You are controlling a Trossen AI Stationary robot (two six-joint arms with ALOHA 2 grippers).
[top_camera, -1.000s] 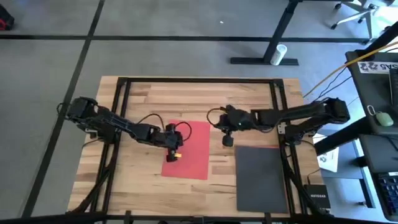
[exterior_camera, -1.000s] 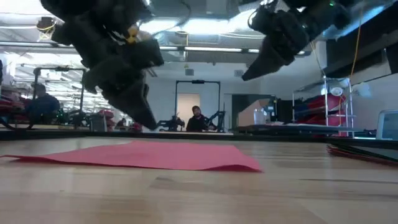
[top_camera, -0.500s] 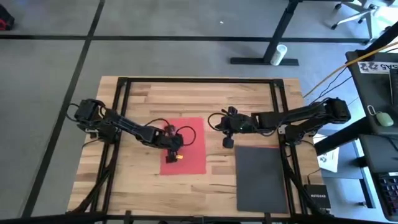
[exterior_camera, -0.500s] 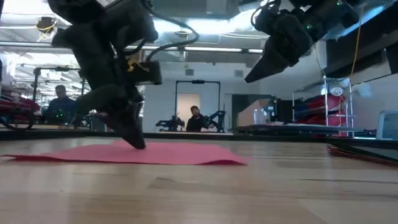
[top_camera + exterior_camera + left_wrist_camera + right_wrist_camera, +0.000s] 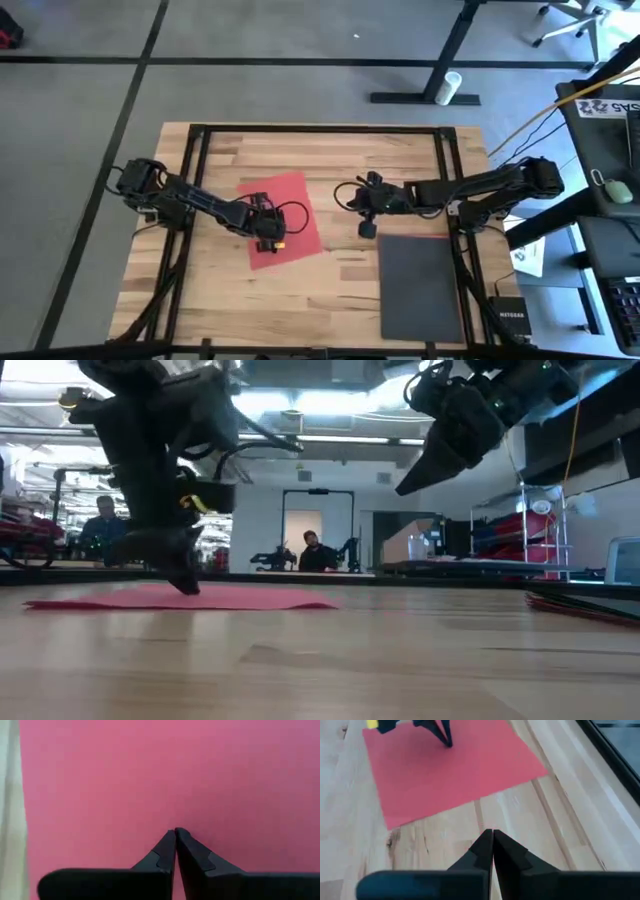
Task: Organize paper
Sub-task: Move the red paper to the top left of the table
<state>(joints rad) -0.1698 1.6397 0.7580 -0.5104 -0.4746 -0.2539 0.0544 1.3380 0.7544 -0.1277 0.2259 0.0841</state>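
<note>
A red sheet of paper (image 5: pixel 283 218) lies flat on the wooden table (image 5: pixel 220 300), left of centre and turned askew. My left gripper (image 5: pixel 269 239) is shut, and its tips stand on the sheet's near part (image 5: pixel 188 589). My right gripper (image 5: pixel 366 229) is shut on nothing and hangs well above the table (image 5: pixel 401 487), right of the red sheet (image 5: pixel 450 767). A black sheet (image 5: pixel 420 285) lies flat at the near right, on top of a low stack (image 5: pixel 585 605). My left gripper presses its shut fingertips (image 5: pixel 175 832) down on the red sheet's upper face (image 5: pixel 175 815), near the sheet's near edge. The fingers come from above, slanting down. The sheet lies flat on the table under them.
A dark metal frame (image 5: pixel 320 130) runs around the table top. Bare wood lies between the red sheet and the black stack and along the near edge. People and other equipment show in the room beyond the far edge.
My left gripper has come down onto the red sheet and dragged it toward the table's left and slightly toward the far edge. The sheet has slid flat and turned counterclockwise as seen from above. My right arm has kept still.
</note>
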